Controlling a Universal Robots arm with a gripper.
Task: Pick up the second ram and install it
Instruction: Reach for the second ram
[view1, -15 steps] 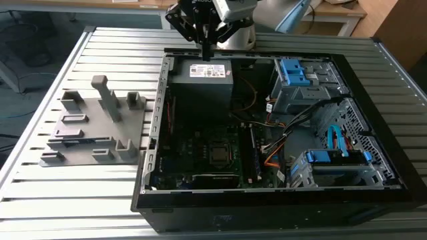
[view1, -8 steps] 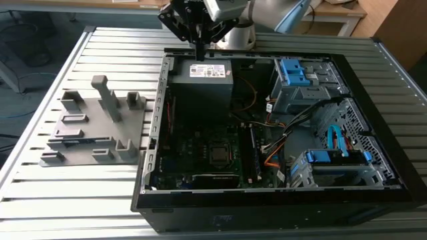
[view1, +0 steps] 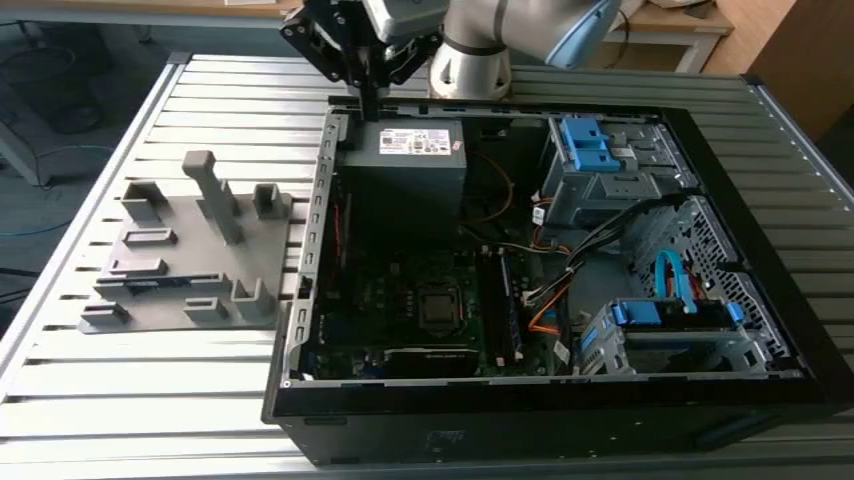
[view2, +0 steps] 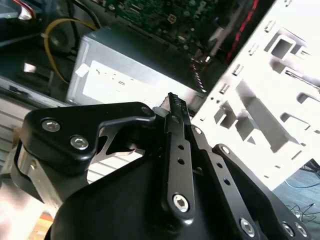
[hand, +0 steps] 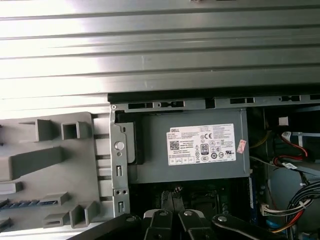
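The end effector (view1: 370, 105) hung with its fingers (view2: 173, 107) drawn together and nothing visible between them, just above the computer case (view1: 320, 200) wall beside the power supply (hand: 192, 150). Well off to its side, what looked like the second ram (hand: 20, 203) lay as a dark blue strip in the grey fixture (view1: 174, 270) on the counter (view1: 160, 400). Coming down with tips closed risked striking the case edge, or shoving the thin stick instead of straddling it.

The table (view1: 187, 380) is bright ribbed metal, the fixture (view1: 174, 270) matt grey plastic, the claw (view2: 172, 102) smooth black metal.
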